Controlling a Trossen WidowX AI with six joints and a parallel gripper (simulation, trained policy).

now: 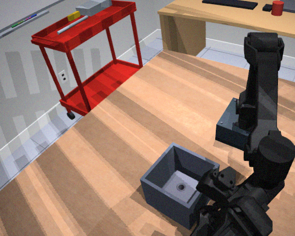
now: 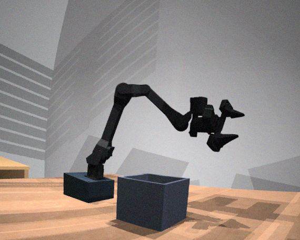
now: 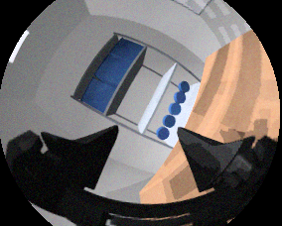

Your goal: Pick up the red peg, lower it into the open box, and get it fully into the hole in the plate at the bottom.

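No red peg can be made out in any view. The open grey-blue box [image 1: 165, 202] [image 2: 139, 202] stands upright on the table. Its light grey bottom plate [image 1: 172, 183] shows a round hole [image 1: 181, 187] with nothing red in it; part of the plate's right side is hidden behind the arm. My gripper [image 2: 241, 125] [image 3: 148, 129] is open, with nothing between its fingers. It points roughly level, high above the table and out beyond the box. In the top view the gripper is partly cut off at the bottom edge.
The arm's dark base block [image 1: 230, 130] [image 2: 89, 187] stands behind the box. A red cart [image 1: 103, 28] stands beyond the table's edge, and a wooden desk [image 1: 181, 14] with a red cylinder [image 1: 277, 8] is at the back. The wrist view shows a shelf with blue panels [image 3: 116, 69].
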